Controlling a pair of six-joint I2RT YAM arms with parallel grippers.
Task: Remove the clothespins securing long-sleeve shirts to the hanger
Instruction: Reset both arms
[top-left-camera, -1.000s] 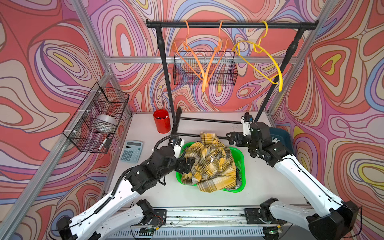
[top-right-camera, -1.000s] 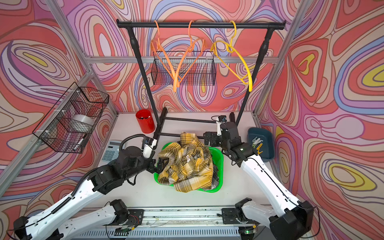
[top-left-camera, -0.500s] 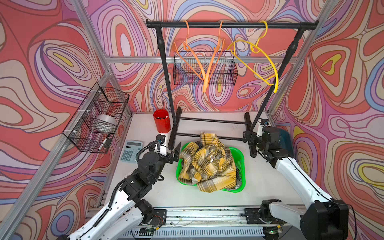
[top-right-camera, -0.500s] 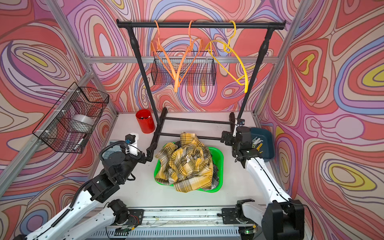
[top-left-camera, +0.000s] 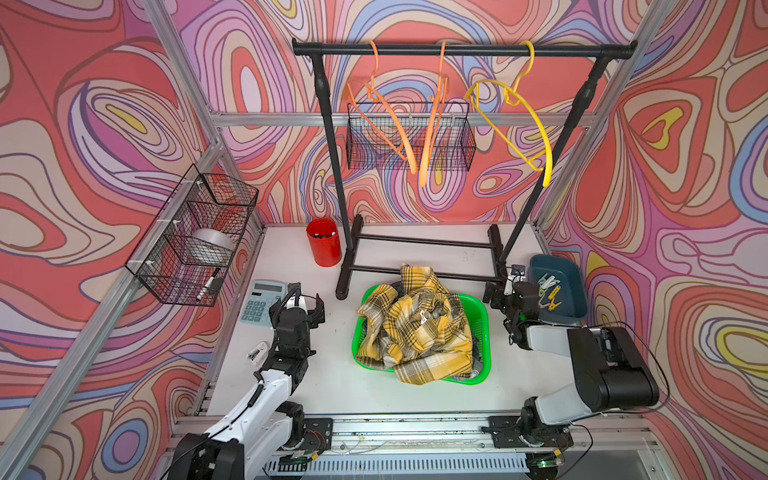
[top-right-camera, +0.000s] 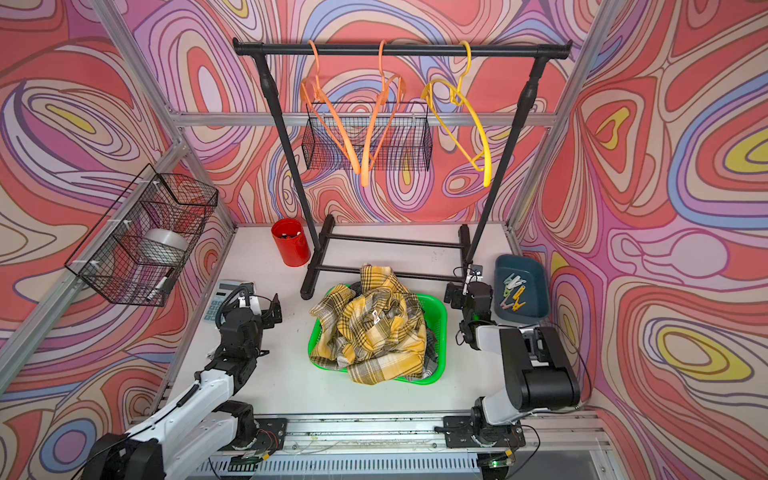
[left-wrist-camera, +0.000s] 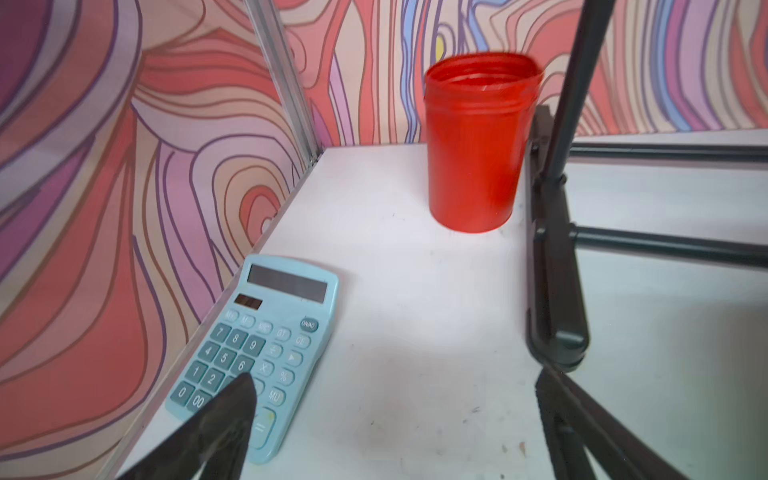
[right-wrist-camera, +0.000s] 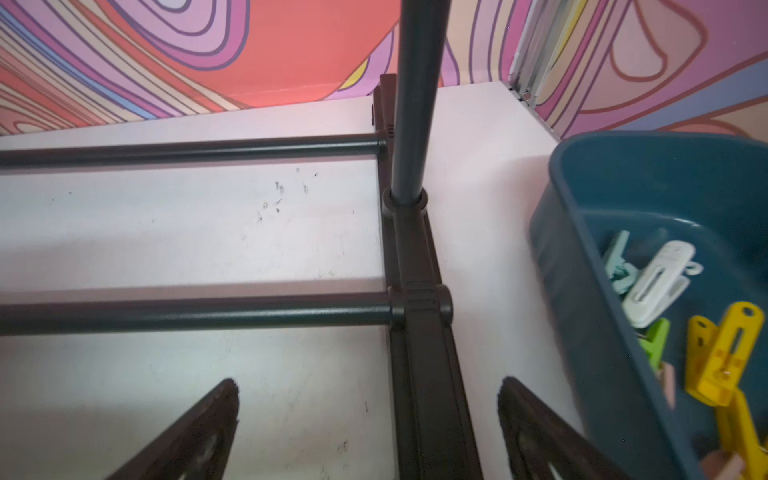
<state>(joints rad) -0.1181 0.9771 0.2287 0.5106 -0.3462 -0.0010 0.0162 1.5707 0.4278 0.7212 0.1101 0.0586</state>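
Observation:
Two orange hangers (top-left-camera: 399, 137) and a yellow hanger (top-left-camera: 530, 124) hang bare on the black rail (top-left-camera: 457, 50). The long-sleeve shirts lie heaped in the green basket (top-left-camera: 482, 324), with the yellow-and-black plaid shirt (top-left-camera: 415, 332) on top. Several clothespins (top-left-camera: 548, 291) lie in the blue bin (top-left-camera: 575, 299); the right wrist view shows a white one (right-wrist-camera: 660, 282) and a yellow one (right-wrist-camera: 723, 357). My left gripper (top-left-camera: 301, 305) stands open and empty beside the calculator (left-wrist-camera: 266, 345). My right gripper (top-left-camera: 498, 293) is open and empty over the rack's foot (right-wrist-camera: 424, 374), next to the bin.
A red cup (top-left-camera: 323, 247) stands by the rack's left post. A wire basket (top-left-camera: 195, 237) hangs on the left wall, another (top-left-camera: 409, 137) on the back wall. A small white object (top-left-camera: 257, 351) lies near the left arm. The rack's floor bars (top-left-camera: 419, 257) cross behind the green basket.
Both grippers have drawn back from the basket: the left went left to the calculator, the right went toward the blue bin. The yellow hanger has swung a little.

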